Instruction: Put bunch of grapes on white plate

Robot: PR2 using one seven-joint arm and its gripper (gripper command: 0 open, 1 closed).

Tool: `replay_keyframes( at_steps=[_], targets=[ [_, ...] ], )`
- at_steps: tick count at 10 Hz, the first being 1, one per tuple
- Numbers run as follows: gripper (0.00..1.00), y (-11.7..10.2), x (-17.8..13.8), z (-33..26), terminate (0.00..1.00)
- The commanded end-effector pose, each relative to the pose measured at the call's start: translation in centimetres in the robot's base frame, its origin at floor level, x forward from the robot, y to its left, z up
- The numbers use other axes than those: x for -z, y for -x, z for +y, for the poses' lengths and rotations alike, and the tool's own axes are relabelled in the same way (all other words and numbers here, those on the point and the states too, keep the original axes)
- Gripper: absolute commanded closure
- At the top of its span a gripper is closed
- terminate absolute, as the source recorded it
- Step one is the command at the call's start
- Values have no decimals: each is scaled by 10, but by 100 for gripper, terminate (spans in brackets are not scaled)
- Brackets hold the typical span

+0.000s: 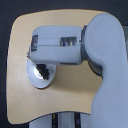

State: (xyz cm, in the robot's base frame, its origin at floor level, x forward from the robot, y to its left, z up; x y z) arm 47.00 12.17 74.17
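Note:
The white plate [35, 76] lies on the wooden table toward the exterior view's left, its upper part covered by my arm. A dark lumpy shape [44, 71] rests over the plate's right half, just under the arm's end. It looks like the bunch of grapes, but the frame is too blurred to separate grapes from fingers. My gripper itself is hidden below the grey forearm [57, 46], which points to the exterior view's left and ends right above the plate. I cannot tell whether the fingers are open or shut.
The round-cornered wooden table [70, 100] fills the view. My bulky grey upper arm [105, 60] covers its right side. Dark floor surrounds the table edges.

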Motion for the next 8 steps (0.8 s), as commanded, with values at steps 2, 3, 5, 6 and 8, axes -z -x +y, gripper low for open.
replay_keyframes(
  at_steps=[2,3,5,6,8],
  targets=[
    [0,-5,-46,7,0],
    [0,-15,-71,12,0],
    [0,-30,-107,15,0],
    [0,-40,-127,12,0],
    [0,-52,-154,-3,0]
  ],
)
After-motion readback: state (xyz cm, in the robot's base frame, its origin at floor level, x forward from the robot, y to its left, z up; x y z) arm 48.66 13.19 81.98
